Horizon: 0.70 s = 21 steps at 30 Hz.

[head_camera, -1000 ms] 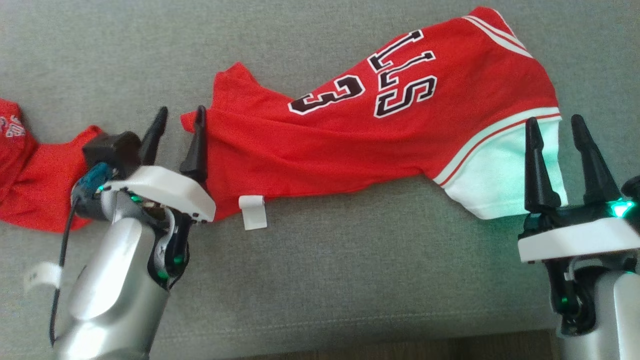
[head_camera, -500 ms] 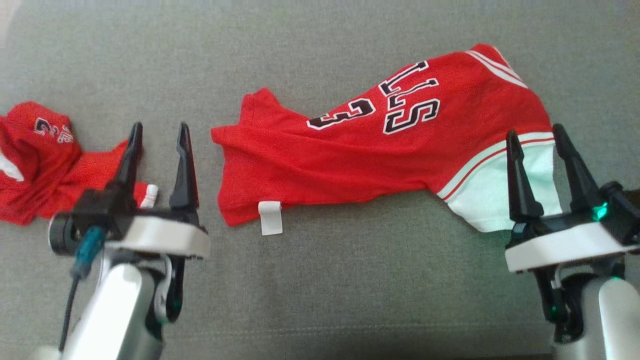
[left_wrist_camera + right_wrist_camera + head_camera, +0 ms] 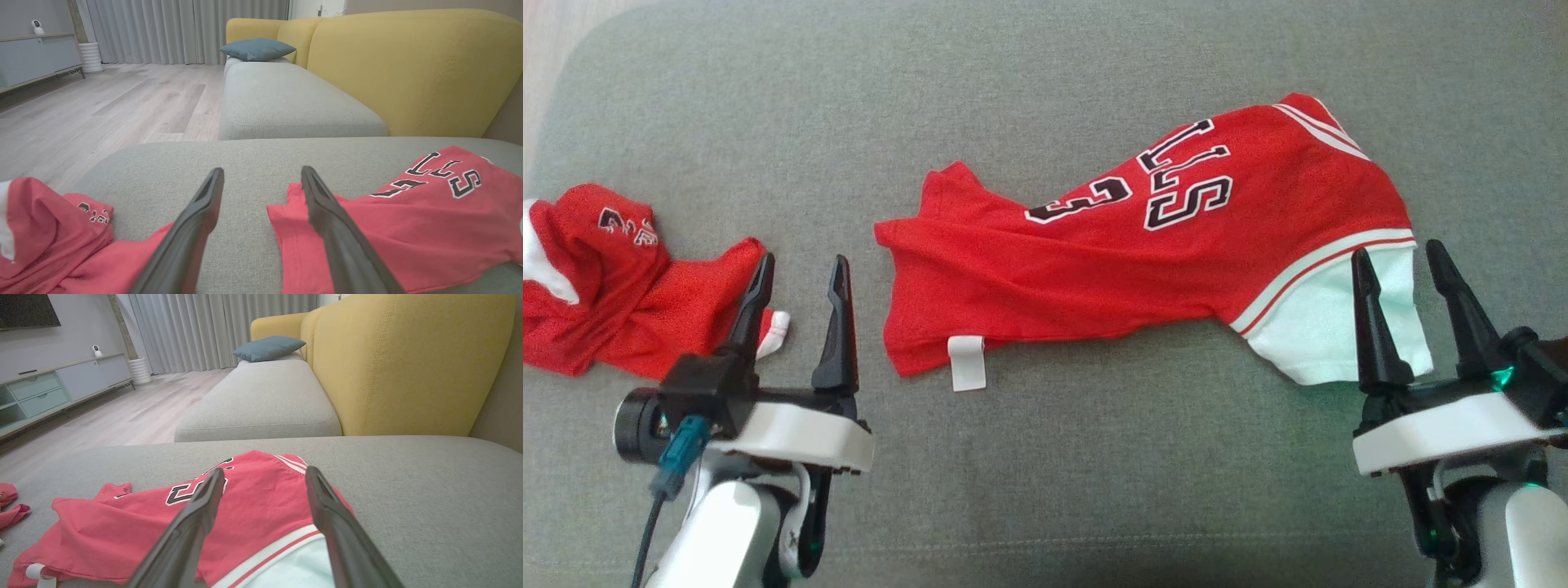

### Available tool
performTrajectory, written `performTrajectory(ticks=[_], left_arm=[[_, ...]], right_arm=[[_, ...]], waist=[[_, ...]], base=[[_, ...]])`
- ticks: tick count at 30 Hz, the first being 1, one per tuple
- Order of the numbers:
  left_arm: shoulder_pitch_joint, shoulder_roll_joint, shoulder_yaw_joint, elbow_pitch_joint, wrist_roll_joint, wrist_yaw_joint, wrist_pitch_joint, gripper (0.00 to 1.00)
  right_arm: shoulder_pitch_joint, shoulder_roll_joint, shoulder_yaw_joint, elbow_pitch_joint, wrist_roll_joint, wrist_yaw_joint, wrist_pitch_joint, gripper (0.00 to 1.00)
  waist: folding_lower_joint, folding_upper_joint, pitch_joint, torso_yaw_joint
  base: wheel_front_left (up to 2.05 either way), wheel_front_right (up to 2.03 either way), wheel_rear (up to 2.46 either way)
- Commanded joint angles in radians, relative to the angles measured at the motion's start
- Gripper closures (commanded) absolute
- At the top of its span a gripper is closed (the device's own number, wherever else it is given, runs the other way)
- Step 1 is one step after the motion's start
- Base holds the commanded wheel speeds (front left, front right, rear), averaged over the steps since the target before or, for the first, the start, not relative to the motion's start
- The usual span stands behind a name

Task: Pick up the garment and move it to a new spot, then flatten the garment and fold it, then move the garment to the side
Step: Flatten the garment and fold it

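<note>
Starting at the near edge of the head view, the left gripper (image 3: 803,261) sits at 8 o'clock with its two dark fingers spread wide and nothing between them. The fingertips point toward 12 o'clock over the strip of grey seat cushion (image 3: 1045,474) that separates two red garments. The right gripper (image 3: 1395,249) sits at 4 o'clock, its fingers likewise spread and empty. Its tips stand over the white side panel (image 3: 1331,327) of the basketball jersey (image 3: 1094,269); contact with the fabric cannot be determined.

The basketball jersey lies on the cushion, running from centre toward 1 o'clock, loosely spread and wrinkled. Black-and-white lettering (image 3: 1184,184) faces up and reads sideways. A white label (image 3: 968,362) projects from the near edge at the garment's 7 o'clock corner. A crumpled red garment (image 3: 613,294) lies at 9 o'clock, apart from the jersey.

Farther out, in the left wrist view, a second grey seat (image 3: 286,102) extends toward 12 o'clock. A yellow backrest (image 3: 408,69) stands at 2 o'clock, and a blue pillow (image 3: 257,48) rests at the seat's far end. Wood flooring (image 3: 102,102) lies at 10 o'clock, with grey curtains (image 3: 163,28) beyond.
</note>
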Motion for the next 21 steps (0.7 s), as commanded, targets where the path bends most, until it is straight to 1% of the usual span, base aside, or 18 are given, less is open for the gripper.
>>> performTrajectory(ticks=[1,4,6,10,13,14,19,21], left_arm=[[-0.029,0.027,0.035,-0.034,0.001,0.004,0.003,0.0],[-0.037,0.034,0.027,-0.028,0.003,-0.003,0.01,0.0],[-0.049,0.033,0.015,-0.016,-0.005,-0.02,0.024,0.0],[-0.072,0.018,-0.016,0.052,-0.058,-0.076,0.089,0.0],[-0.087,0.005,-0.032,0.135,-0.11,-0.119,0.147,0.0],[-0.098,-0.002,-0.037,0.189,-0.138,-0.14,0.177,0.0],[-0.133,-0.017,-0.047,0.285,-0.178,-0.181,0.214,0.0],[-0.143,-0.02,-0.055,0.309,-0.185,-0.191,0.231,0.0]], right_arm=[[-0.007,-0.007,0.019,-0.041,0.005,0.008,0.006,0.0],[-0.009,-0.006,0.019,-0.044,0.006,0.008,0.006,0.0],[-0.011,-0.006,0.018,-0.046,0.006,0.008,0.006,0.0],[-0.019,-0.005,0.025,-0.044,0.011,0.008,0.005,0.0],[-0.026,-0.005,0.03,-0.039,0.017,0.008,0.004,0.0],[-0.03,-0.005,0.031,-0.035,0.02,0.008,0.001,0.0],[-0.029,-0.004,0.017,-0.021,0.03,0.008,-0.001,0.0],[-0.026,-0.004,0.014,-0.018,0.039,0.008,-0.004,0.0]], waist=[[0.0,-0.0001,0.002,-0.001],[0.0,-0.0001,0.008,-0.002],[0.0,-0.0001,0.015,-0.002],[0.0,-0.0001,0.037,-0.006],[0.0,-0.0001,0.055,-0.013],[0.0,-0.0001,0.065,-0.017],[0.0,-0.0001,0.082,-0.019],[0.0,-0.0001,0.086,-0.019]], base=[[0.0,0.0,0.0],[0.0,0.0,0.0],[0.0,0.0,0.0],[0.0,0.0,0.0],[0.0,0.0,0.0],[0.0,0.0,0.0],[0.0,0.0,0.0],[0.0,0.0,0.0]])
